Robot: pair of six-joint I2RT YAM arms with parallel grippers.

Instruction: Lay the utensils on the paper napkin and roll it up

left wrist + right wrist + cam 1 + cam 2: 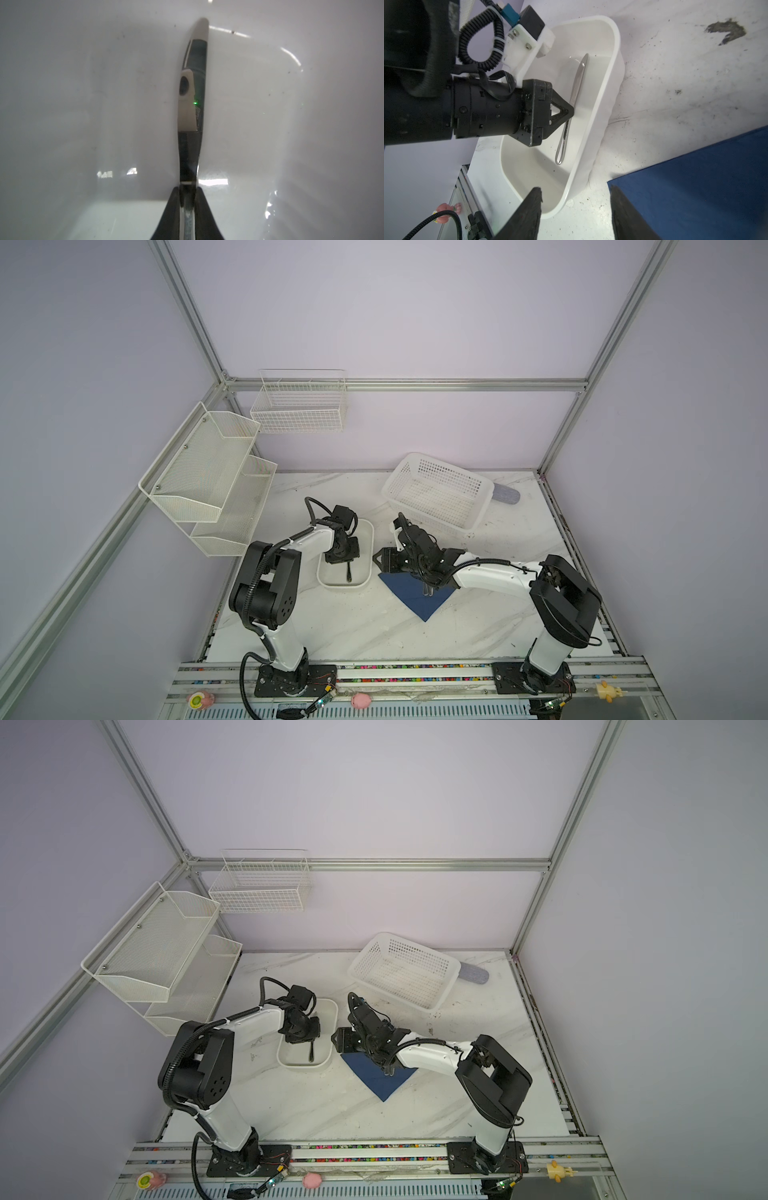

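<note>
The left pincer (569, 113) is clamped mid-length on the knife (578, 81) inside the white dish (617, 52). The blade tip reaches the far wall ahead of it. The right pincer (575, 209) stands open, holding nothing, between the dish rim and the napkin (695, 187) edge. Bare table (675, 62) lies beyond.

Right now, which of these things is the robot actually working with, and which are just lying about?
In the job: knife, gripped by left gripper in the dish; napkin; utensil ends on it, mostly hidden.
Lying about: basket; grey case; mesh shelf; wire rack.
</note>
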